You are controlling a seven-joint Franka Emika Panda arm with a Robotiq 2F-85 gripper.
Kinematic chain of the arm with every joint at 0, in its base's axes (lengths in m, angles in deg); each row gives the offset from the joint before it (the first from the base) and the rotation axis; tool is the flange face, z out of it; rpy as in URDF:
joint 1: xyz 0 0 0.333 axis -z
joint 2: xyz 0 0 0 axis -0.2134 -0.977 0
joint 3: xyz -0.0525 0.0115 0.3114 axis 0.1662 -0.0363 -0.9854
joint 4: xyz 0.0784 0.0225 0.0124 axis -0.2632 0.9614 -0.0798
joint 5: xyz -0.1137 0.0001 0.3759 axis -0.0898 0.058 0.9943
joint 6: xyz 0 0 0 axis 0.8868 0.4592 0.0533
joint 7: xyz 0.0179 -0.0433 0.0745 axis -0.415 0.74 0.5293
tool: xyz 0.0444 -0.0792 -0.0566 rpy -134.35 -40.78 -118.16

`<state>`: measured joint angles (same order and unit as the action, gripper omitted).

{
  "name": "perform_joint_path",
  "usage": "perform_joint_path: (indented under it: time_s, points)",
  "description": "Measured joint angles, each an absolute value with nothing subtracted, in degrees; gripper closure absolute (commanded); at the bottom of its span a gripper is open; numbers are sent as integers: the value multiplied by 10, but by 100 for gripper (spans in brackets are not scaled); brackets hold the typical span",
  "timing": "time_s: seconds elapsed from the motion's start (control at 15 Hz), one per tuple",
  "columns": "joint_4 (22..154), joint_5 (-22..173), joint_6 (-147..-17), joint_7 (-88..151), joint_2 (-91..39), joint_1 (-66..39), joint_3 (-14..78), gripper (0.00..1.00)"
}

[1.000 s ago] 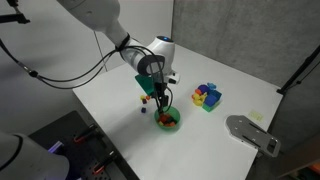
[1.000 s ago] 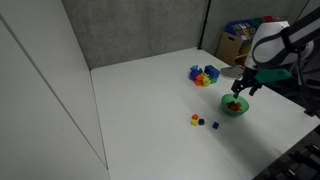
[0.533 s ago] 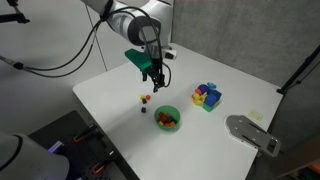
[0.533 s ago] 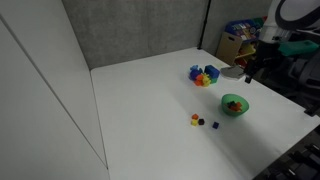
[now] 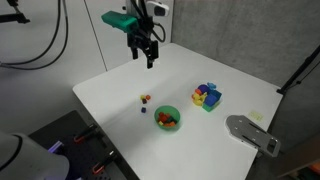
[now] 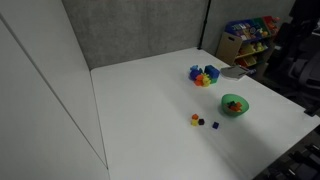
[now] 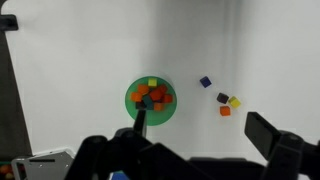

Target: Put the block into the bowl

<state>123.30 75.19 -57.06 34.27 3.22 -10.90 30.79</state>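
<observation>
A: Gripper (image 7: 196,128) status?
B: Fingers spread wide in the wrist view, gripping nothing, touching nothing.
A: And the block (image 7: 160,97)?
B: It lies inside the green bowl (image 7: 128,101), among other small coloured pieces, on the white table (image 7: 80,60).

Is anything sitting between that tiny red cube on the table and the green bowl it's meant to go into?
Nothing visible. In the wrist view bare table lies between the red cube and the green bowl. A yellowish block and a dark block sit close beside the cube, away from that path.
</observation>
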Motion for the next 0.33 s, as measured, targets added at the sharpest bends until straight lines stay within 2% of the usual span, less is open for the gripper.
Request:
perform_joint_path:
  time_s: [0.33]
  points:
    - [1235,752,-545,343,86,-109,304,0]
